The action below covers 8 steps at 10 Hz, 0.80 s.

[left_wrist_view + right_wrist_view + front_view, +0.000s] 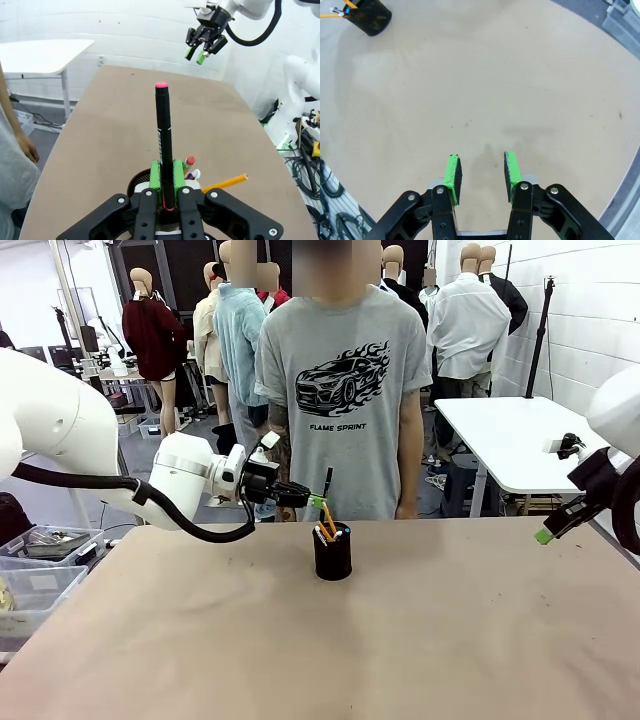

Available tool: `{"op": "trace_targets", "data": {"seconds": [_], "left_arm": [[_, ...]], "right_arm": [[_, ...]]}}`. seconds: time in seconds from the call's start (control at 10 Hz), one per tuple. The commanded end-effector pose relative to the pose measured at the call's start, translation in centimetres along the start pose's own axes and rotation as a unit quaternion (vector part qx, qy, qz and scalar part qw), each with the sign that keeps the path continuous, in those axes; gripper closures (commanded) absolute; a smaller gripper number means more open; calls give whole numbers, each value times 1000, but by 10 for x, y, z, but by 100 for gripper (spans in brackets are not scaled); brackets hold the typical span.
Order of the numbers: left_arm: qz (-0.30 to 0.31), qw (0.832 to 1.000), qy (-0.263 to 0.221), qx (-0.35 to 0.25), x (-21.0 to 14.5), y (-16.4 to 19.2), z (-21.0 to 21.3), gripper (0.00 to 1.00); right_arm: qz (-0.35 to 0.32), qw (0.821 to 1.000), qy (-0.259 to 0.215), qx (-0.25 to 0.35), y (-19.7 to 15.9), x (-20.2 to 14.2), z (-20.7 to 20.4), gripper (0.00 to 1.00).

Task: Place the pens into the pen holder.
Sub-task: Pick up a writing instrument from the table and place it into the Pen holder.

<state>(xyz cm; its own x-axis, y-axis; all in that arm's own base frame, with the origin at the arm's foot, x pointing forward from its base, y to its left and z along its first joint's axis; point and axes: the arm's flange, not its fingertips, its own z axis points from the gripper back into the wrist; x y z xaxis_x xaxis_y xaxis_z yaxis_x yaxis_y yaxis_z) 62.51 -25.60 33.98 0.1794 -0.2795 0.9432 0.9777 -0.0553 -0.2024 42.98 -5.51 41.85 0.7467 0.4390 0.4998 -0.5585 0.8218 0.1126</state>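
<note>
Left wrist view: left gripper (166,184) clamps pink-tipped pen (163,140).

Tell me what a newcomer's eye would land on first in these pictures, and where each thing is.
First, the left tool at mid-table, shut on a black pen with a pink tip just above the black mesh pen holder, which already has an orange pencil sticking out. Next, the person in a grey car-print T-shirt standing right behind the holder at the far edge. The right tool hangs with its jaws apart and nothing between them over bare table at the right.
</note>
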Motion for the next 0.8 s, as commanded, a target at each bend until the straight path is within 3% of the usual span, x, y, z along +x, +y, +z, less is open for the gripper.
{"op": "trace_targets", "data": {"seconds": [0.0, 0.7], "left_arm": [[1, 1000, -13, -11, -3, 0, 2, 100], [28, 998, -8, -49, -25, 1, -3, 100]], "right_arm": [[6, 1000, -8, 7, 1, -3, -3, 54], [6, 1000, -8, 7, 1, -3, -3, 54]]}}
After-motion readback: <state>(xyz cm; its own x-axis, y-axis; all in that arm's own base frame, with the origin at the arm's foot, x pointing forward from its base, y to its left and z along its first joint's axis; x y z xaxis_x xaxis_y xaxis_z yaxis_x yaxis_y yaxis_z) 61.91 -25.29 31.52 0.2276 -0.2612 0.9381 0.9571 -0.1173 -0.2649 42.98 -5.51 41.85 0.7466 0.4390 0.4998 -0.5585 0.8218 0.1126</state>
